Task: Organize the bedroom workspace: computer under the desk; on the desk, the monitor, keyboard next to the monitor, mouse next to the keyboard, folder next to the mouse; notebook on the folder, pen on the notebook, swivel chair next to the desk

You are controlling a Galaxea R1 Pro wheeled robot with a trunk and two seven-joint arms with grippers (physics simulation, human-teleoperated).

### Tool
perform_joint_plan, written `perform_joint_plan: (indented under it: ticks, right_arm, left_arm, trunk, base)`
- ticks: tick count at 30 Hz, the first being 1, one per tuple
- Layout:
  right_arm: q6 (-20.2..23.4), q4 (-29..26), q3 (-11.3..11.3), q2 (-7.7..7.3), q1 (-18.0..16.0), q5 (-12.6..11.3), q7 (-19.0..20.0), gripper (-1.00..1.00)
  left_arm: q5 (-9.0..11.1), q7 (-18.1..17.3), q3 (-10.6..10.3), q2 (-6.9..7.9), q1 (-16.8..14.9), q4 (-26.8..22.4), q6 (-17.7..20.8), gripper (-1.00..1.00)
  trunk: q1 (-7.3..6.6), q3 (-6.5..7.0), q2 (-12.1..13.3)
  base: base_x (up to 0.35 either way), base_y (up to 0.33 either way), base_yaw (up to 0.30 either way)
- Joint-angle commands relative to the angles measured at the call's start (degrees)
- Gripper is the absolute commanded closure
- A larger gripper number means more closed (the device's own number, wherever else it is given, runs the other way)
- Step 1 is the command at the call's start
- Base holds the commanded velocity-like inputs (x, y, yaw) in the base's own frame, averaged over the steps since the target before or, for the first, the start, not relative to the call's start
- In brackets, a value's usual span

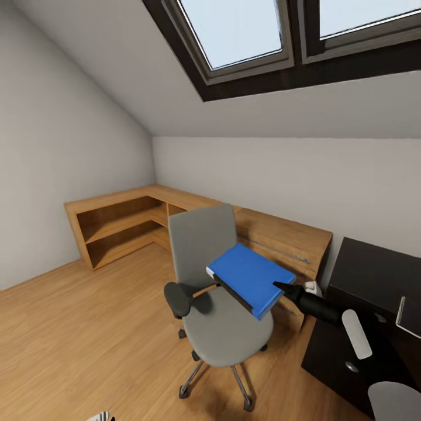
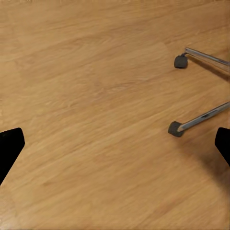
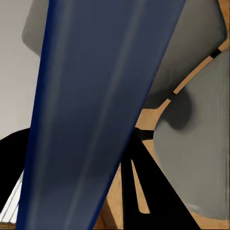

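Head view: right hand [image 1: 279, 287] pinches the near right edge of the folder [image 1: 251, 276] and holds it in the air above the chair [image 1: 225, 304] seat, in front of the backrest; the folder is tilted, its far left corner highest, and it looks clear of the seat. The chair stands on the wood floor [image 1: 88, 339], chrome legs and castors visible below the seat, a black armrest at its left. The tabletop [image 1: 374, 275], glossy black, lies at the right edge of the view, near the chair; a silver knob shows on its drawer front. A dark flat object with a pale rim [image 1: 409, 316] sits on the tabletop at the far right; cannot tell what it is. A light wooden shelf unit [image 1: 134, 222] runs along the far walls behind the chair, under skylights. Right wrist view: the folder [image 3: 96, 115] runs across the frame close to the camera, with the grey chair [image 3: 191, 158] padding behind it. Left wrist view: left hand [image 2: 115, 148] is spread, with its two dark fingertips [image 2: 8, 148] at opposite edges of the frame, over bare floor [image 2: 96, 96]; two chrome chair legs with castors [image 2: 176, 128] lie nearby.
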Motion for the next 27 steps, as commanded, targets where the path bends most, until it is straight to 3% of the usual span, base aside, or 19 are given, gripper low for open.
perform_joint_plan:
  ticks: [1,10,27]
  right_arm:
    - [0.94,-1.14,-0.13,0.04,0.35,0.12,-0.27,1.0]
    - [3.15,-4.88,-0.77,0.01,1.75,0.05,-1.83,1.0]
    - [1.89,-1.03,-2.18,-0.09,1.87,0.05,-0.96,1.0]
  left_arm:
    - [0.45,0.16,-0.14,0.01,-0.03,0.01,-0.17,-1.0]
    - [0.45,0.16,-0.06,-0.04,-0.03,0.01,-0.17,-1.0]
    - [0.45,0.16,-0.06,0.02,0.01,0.09,-0.24,-1.0]
  trunk:
    - [-0.23,0.12,0.39]
    - [-2.21,1.74,4.0]
    - [-5.94,4.79,10.81]
  base:
    - [0.0,0.0,0.0]
    - [0.0,0.0,0.0]
    - [0.0,0.0,0.0]
